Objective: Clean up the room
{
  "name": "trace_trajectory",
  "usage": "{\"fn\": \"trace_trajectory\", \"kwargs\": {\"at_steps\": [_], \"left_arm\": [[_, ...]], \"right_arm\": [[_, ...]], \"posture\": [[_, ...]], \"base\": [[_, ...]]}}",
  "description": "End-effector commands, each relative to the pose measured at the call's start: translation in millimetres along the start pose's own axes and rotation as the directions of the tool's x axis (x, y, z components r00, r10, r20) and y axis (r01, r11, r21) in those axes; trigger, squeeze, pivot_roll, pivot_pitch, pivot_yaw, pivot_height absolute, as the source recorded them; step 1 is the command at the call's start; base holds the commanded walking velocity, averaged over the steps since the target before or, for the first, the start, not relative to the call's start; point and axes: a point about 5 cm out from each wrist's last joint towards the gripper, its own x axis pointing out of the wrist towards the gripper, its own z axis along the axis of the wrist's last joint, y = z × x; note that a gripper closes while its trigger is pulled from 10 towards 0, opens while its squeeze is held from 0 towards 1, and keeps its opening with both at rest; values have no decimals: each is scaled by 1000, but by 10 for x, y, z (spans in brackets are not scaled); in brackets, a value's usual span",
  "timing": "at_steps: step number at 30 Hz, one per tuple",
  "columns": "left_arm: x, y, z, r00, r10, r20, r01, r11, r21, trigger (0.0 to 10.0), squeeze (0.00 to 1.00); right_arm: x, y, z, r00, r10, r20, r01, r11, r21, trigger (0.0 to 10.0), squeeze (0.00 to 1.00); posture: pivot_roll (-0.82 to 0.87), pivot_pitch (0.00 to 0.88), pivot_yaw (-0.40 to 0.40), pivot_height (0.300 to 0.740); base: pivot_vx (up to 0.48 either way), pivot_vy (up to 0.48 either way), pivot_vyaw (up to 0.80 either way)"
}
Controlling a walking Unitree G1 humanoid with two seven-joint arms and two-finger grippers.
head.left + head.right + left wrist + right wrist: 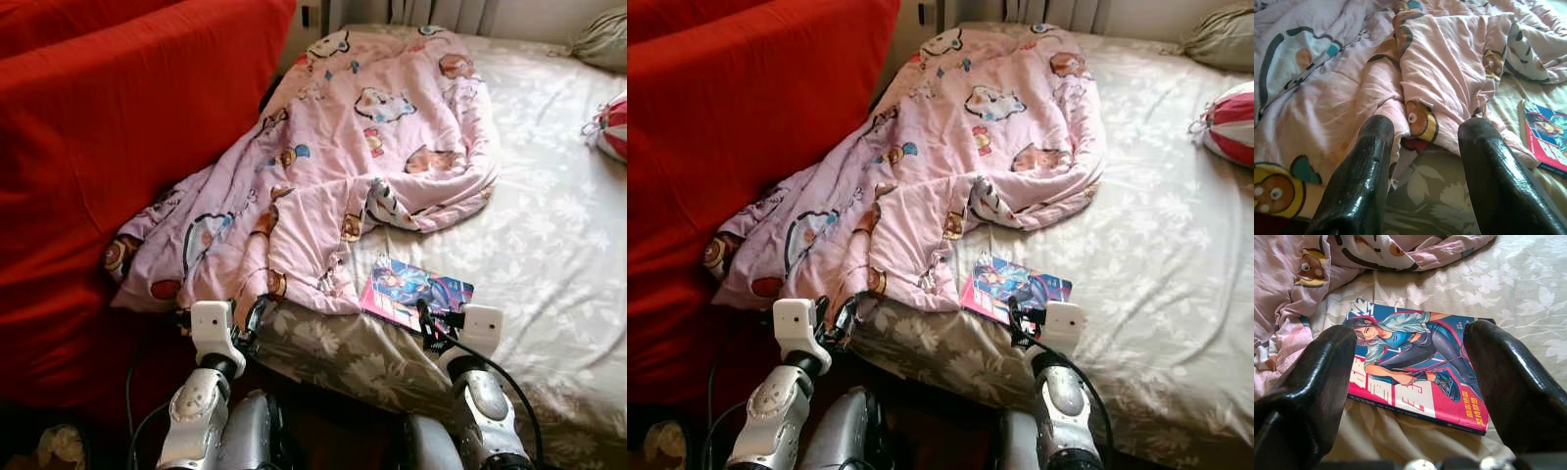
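From the left eye, the bed is still messy. A pink blanket with cartoon bears lies in a crumpled heap, not folded or spread flat. It runs from the far end of the bed down to the near edge, and its side leans on a big red cushion. A book with a bright cover lies flat on the flowered sheet, just beside the blanket's lower corner. A red and white striped cushion sits near the far right edge of the bed. The left claw is at the blanket's near corner, and the right claw is at the near edge of the book.

The right eye shows the same bed, with a grey pillow at the far corner.

From the left wrist, the left claw's two black fingers are spread apart, with the blanket's hem just in front of them. They hold nothing.

From the right wrist, the right claw's fingers are spread wide on either side of the book. They are above the sheet, not touching it.

I think the cleaning has hardly begun. The book still needs picking up, and the blanket still needs tidying.
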Motion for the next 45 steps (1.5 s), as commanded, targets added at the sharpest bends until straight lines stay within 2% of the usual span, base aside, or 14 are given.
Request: {"fn": "trace_trajectory", "kwargs": {"at_steps": [1,9,11,17,25,34,37,39,45], "left_arm": [[-15,28,-52,999,7,-32,-8,1000,-10,10000,0],[-25,27,-57,999,6,-32,-6,1000,-9,10000,0],[-29,17,-63,999,4,-32,-4,1000,-12,10000,0],[-32,13,-65,999,2,-34,-2,1000,-13,10000,0],[-42,16,-71,999,0,-37,0,1000,-5,10000,0],[-61,37,-52,999,-8,-32,8,1000,2,10000,0],[-53,82,-29,1000,-1,-29,1,1000,11,10000,0],[-48,135,1,1000,5,-25,-5,1000,23,10000,0],[-82,202,35,1000,9,-29,-7,999,46,10000,0]], "right_arm": [[-22,4,-49,1000,-2,-21,2,1000,10,10000,0],[-33,-7,-76,999,-21,-32,22,999,40,10000,0],[-29,-24,-101,998,-31,-61,34,999,42,10000,0],[-31,-29,-89,998,-35,-47,38,998,48,10000,0],[-28,-16,-87,999,-30,-42,32,998,53,10000,0],[-4,21,-131,997,-26,-78,37,989,144,10000,0],[9,9,-134,995,-50,-90,64,985,158,10000,0],[18,-3,-143,992,-74,-103,94,975,199,10000,0],[32,1,-139,993,-71,-97,95,956,277,10000,0]], "posture": [[8,156,33,622],[11,157,32,622],[12,157,32,622],[12,160,32,622],[14,167,34,622],[39,189,45,622],[48,200,51,622],[58,214,67,622],[81,244,103,622]], "base": [[270,0,0],[278,0,0],[306,0,-262],[308,0,-575],[155,0,0],[0,0,0],[0,0,0],[0,0,0],[0,0,0]]}}
